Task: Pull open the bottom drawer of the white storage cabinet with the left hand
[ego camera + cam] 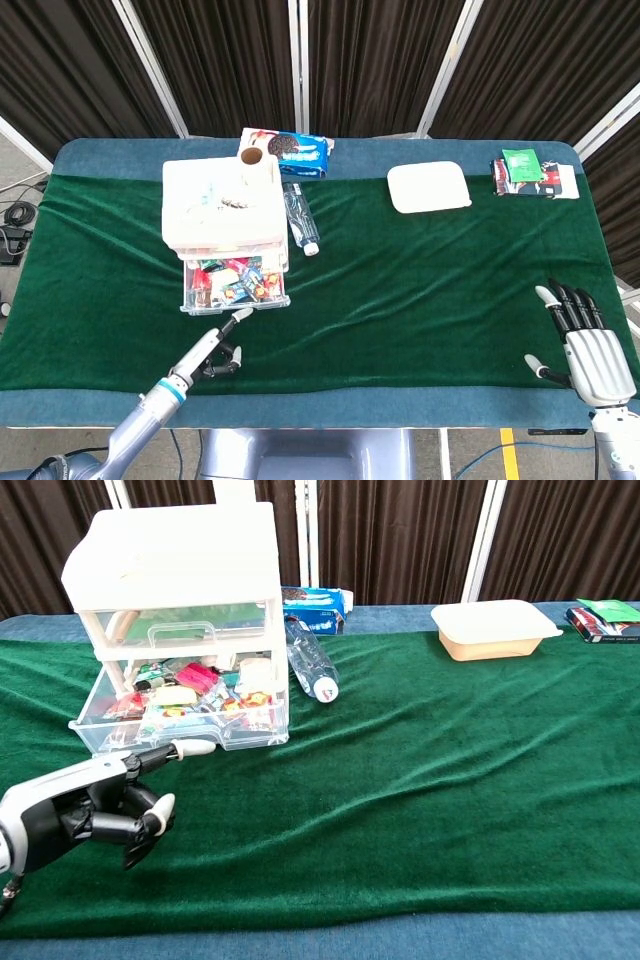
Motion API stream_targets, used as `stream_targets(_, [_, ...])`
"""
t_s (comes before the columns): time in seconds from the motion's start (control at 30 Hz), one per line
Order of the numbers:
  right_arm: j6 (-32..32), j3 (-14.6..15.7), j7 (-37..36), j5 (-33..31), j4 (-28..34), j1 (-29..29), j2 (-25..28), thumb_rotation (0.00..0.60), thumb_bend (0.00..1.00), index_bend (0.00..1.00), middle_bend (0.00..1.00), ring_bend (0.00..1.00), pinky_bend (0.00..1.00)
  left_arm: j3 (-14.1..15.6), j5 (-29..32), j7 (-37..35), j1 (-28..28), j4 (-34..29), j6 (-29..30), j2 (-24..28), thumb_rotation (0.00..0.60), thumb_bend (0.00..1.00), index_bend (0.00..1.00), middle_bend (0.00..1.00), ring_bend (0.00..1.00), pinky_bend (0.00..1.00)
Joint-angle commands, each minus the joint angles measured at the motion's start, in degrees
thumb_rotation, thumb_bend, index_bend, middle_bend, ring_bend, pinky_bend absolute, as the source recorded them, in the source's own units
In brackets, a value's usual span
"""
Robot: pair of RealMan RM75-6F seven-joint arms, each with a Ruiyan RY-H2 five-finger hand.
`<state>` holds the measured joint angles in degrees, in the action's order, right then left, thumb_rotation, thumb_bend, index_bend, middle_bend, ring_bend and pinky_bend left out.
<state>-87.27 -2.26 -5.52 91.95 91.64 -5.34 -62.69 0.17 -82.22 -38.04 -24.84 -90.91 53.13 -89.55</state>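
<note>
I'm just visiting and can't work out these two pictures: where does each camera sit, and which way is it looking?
Head view: sits high, looking steeply down on the whole green table; shows the left robot hand on its arm and the right robot hand.
Chest view: sits low at the table's near edge, looking across at the curtains; shows only the left robot hand.
Both share the white storage cabinet with its bottom drawer open, the water bottle and the cream tray.
</note>
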Motion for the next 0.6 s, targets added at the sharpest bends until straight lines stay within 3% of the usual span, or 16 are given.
stream_targets(0.03, [-0.03, -0.03, 0.09, -0.05, -0.02, 0.02, -0.04, 0.600, 0.07, 0.04, 0.00, 0.00, 0.00, 1.97, -2.31, -1.27, 0.80, -0.28, 1.31, 1.07, 0.600, 0.75, 0.00, 0.90, 0.77, 0.72])
stream_targets(0.2, [0.11, -0.01, 0.42, -0.02, -0.18, -0.06, -0.21, 0.600, 0.07, 0.04, 0.00, 0.00, 0.00, 6.26, -8.13, -1.64, 2.80, -0.17, 5.75, 3.16, 0.600, 0.75, 0.00, 0.90, 0.77, 0.71])
stream_targets(0.3, [-0.12, 0.00, 0.65, 0.10, -0.21, 0.02, -0.33, 0.600, 0.07, 0.04, 0.00, 0.00, 0.00, 9.05, -12.36, 0.85, 4.71, -0.88, 10.60, 5.62, 0.600, 0.74, 0.00, 0.84, 0.72, 0.64])
stream_targets(0.43, [-0.31, -0.08, 1.15, 0.18, -0.25, 0.03, -0.49, 0.600, 0.07, 0.04, 0.00, 0.00, 0.00, 11.93, -18.71, 9.04, 8.38, -2.29, 20.15, 10.24, 0.600, 0.66, 0.00, 0.59, 0.48, 0.45])
stream_targets(0.6, [-0.27, -0.12, 1.97, 0.15, -0.37, -0.01, -0.90, 0.600, 0.07, 0.04, 0.00, 0.00, 0.00, 12.53, -22.82, 19.58, 13.64, -3.12, 31.68, 14.91, 0.600, 0.50, 0.00, 0.22, 0.16, 0.23])
